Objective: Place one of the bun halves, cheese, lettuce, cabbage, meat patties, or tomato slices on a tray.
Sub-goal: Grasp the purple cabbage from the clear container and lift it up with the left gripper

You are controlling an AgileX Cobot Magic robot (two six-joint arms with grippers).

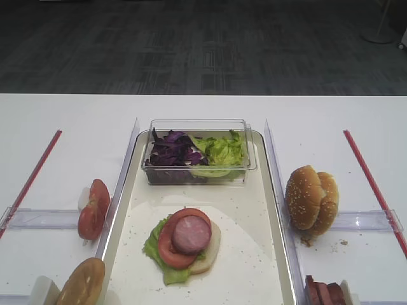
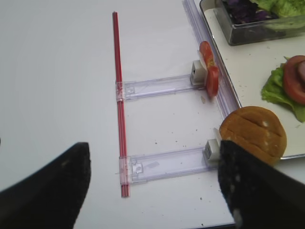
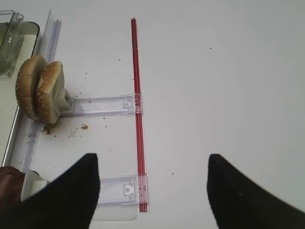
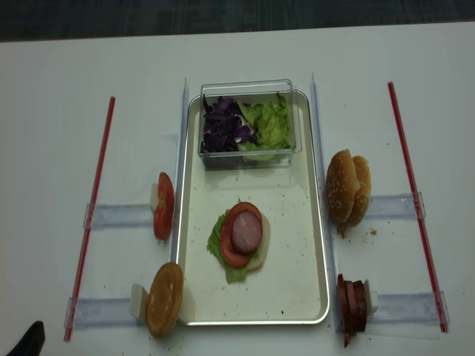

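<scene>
Both grippers, left (image 2: 152,191) and right (image 3: 152,191), hang wide open and empty over bare table, apparently parked clear of the tray (image 1: 267,267). At its centre sits a stack: lettuce (image 1: 159,251), tomato (image 1: 173,244), ham (image 1: 191,234). Cabbage (image 1: 170,151) waits in the tub (image 1: 197,175) at twelve o'clock; buns (image 1: 311,198) stand on edge at three, probably for easy pinching

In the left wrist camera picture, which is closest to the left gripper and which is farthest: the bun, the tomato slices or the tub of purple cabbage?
Going by the left wrist view, from the left gripper:
1. The bun, right beside the right-hand finger, leaning at the tray edge.
2. The tomato slices, farther up, standing just left of the tray.
3. The tub with the cabbage, in the top right corner on the tray.
</scene>
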